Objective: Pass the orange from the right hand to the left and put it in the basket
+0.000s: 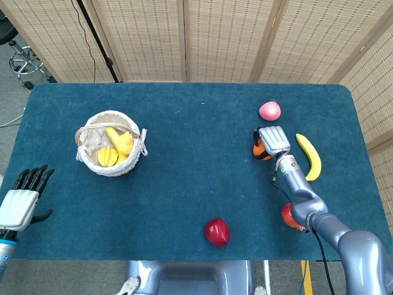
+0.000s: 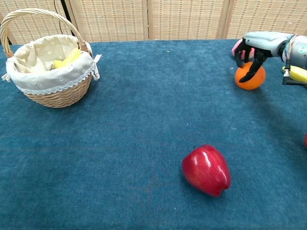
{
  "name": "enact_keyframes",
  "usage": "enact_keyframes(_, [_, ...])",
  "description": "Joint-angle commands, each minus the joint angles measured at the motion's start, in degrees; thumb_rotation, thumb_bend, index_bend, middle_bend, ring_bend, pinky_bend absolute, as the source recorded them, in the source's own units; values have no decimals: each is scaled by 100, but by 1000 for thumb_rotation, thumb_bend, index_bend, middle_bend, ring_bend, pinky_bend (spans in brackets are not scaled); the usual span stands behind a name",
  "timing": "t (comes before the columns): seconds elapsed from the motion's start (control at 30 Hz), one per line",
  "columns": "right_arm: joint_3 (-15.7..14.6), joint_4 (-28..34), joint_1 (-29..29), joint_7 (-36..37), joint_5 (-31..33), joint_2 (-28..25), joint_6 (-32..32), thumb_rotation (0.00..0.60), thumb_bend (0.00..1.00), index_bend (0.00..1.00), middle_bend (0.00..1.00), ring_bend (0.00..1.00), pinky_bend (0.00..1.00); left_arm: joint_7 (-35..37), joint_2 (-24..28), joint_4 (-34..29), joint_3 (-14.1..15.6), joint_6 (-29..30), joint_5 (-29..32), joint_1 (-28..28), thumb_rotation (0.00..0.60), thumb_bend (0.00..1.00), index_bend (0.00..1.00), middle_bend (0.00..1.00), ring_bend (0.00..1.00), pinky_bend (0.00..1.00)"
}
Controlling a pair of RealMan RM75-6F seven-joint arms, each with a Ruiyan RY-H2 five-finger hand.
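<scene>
Two hands appear above a bench covered in dark blue cloth. Right hand: positioned over the orange at the right side of the bench, fingers curled down over the top and front of the fruit and touching it; the orange sits on the cloth, and whether it is gripped firmly or only cupped cannot be told. Left hand: at the near left edge of the bench in the head view, palm down, fingers spread apart and holding nothing, well apart from everything else.

Basket: wicker, with a white lace-trimmed liner and an arched handle, standing upright on the left half of the bench, well apart from the orange. It holds yellow fruit.

Other items on the cloth: a pink peach just beyond the right hand, partly hidden behind it in the chest view; a banana lying just to the right of the right forearm; a red apple near the front edge, roughly midway across the bench; and a second red fruit partly hidden by the right arm, seen in the chest view only as a sliver at the frame's right edge.

Background: woven folding screens stand behind the bench.
</scene>
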State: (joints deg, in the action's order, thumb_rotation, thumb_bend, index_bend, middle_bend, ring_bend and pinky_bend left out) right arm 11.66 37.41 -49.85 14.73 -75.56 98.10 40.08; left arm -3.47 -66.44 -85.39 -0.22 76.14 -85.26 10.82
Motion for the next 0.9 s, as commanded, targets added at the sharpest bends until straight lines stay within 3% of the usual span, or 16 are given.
enact_keyframes(0.03, [2, 5, 43, -22, 22, -2, 41, 600, 198, 799, 622, 603, 694, 10, 9, -5, -2, 18, -7, -3, 600, 182, 0, 0, 0, 14])
enact_keyframes(0.53, [227, 749, 68, -370, 230, -328, 286, 600, 223, 822, 647, 635, 725, 49, 14, 9, 2, -1, 16, 0, 600, 183, 0, 0, 0, 15])
enact_keyframes(0.7, [263, 2052, 342, -294, 233, -763, 671, 600, 223, 822, 647, 635, 725, 67, -7, 59, 13, -61, 43, 14, 600, 182, 0, 0, 0, 14])
enact_keyframes(0.9, [16, 3642, 675, -255, -112, -1356, 1064, 600, 224, 823, 649, 635, 725, 75, -23, 74, 26, -84, 30, 26, 600, 182, 0, 0, 0, 14])
